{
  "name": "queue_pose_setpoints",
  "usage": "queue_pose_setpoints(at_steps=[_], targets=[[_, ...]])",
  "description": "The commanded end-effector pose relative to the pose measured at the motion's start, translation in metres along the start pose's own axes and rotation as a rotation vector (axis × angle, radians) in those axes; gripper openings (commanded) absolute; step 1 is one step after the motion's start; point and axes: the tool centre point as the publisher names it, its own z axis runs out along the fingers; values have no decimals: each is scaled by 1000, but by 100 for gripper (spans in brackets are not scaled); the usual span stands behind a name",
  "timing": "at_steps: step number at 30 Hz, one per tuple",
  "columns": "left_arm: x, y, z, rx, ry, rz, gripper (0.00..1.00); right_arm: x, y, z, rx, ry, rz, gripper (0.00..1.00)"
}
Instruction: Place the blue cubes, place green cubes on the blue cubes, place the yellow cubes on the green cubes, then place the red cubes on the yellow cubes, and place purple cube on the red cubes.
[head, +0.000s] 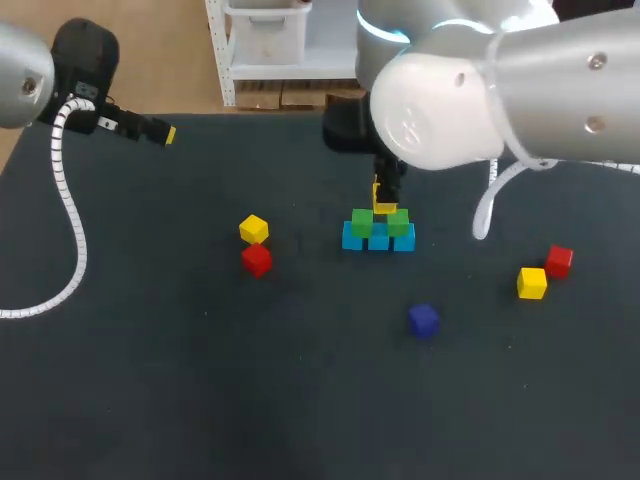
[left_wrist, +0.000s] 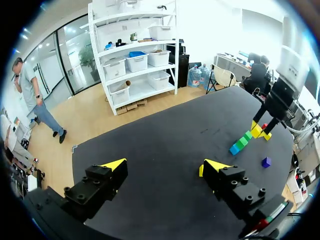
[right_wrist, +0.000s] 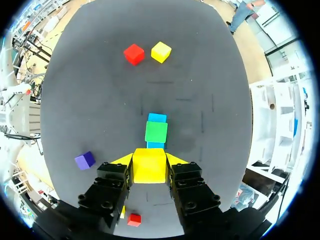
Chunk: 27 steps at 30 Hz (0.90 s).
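Right gripper (right_wrist: 149, 161): fingers pinch the held yellow cube (right_wrist: 149, 167) from two sides, just above the stack.
Left gripper (left_wrist: 165, 167): fingers spread wide over bare table (head: 150, 350) at its far left corner, well apart from every cube.
Stack: a row of blue cubes (head: 378, 240) on the table, with two green cubes (head: 398, 223) resting on them.
Left pair: left yellow cube (head: 254, 229) and left red cube (head: 257, 260), just beside each other, to the left of the stack.
Right pair: right yellow cube (head: 532, 283) and right red cube (head: 559, 260), close together near the table's right edge.
Purple cube (head: 423, 320): alone, nearer the robot than the stack.
Head view only: both green cubes side by side and the right pair in full. The held cube is mostly hidden behind the fingers here.
Right wrist view only: the held cube's whole top face, with one green cube and blue ahead of it. The right pair shows only partly, under the gripper.
Left wrist view only: the stack from the side, blue then green then yellow rising toward the right gripper.
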Motion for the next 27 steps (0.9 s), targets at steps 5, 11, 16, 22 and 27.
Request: queue_pose_setpoints(at_steps=[5,11,16,22,27], targets=[[1,2,0,8,-4,2,100,0,-10,11,-23,19,7,0],[1,2,0,8,-4,2,100,-2,-10,16,-33,22,-1,0],[1,2,0,8,-4,2,100,-2,-10,23,-44,29,-1,0],[1,2,0,8,-4,2,100,-2,-10,30,-54,40,1,0],[1,2,0,8,-4,2,100,-3,-11,32,-57,41,4,0]])
